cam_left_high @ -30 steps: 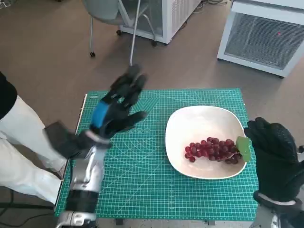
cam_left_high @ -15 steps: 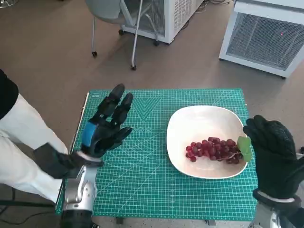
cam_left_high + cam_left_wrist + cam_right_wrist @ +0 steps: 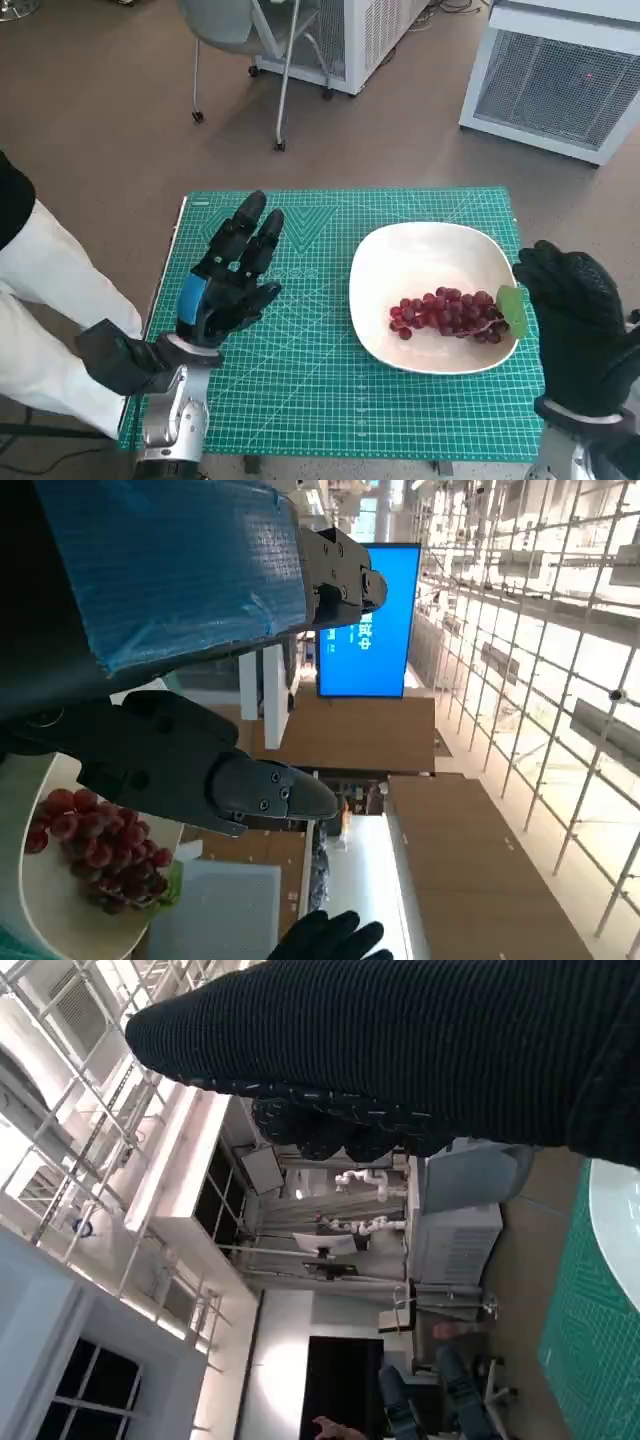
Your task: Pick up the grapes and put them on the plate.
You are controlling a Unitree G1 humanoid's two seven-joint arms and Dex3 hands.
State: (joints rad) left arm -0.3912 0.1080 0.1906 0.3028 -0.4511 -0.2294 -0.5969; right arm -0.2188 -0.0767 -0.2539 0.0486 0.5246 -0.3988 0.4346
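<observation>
A bunch of red grapes (image 3: 446, 314) with a green leaf lies in the white plate (image 3: 420, 255) on the right of the green cutting mat. The left wrist view also shows the grapes (image 3: 88, 852) in the plate (image 3: 50, 920). My left hand (image 3: 228, 275) hovers over the mat's left part, fingers spread, holding nothing. My gloved right hand (image 3: 578, 320) stays at the plate's right edge beside the leaf, with nothing seen in it. The glove (image 3: 420, 1050) covers the top of the right wrist view.
The green mat (image 3: 300, 360) covers the small table. A person's white-clad legs (image 3: 50, 300) are at the left edge. A chair (image 3: 240, 40) and white cabinets (image 3: 560, 80) stand on the floor beyond the table.
My left hand has drawn back toward me and to the left, coming lower over the mat. The right hand and grapes have stayed put.
</observation>
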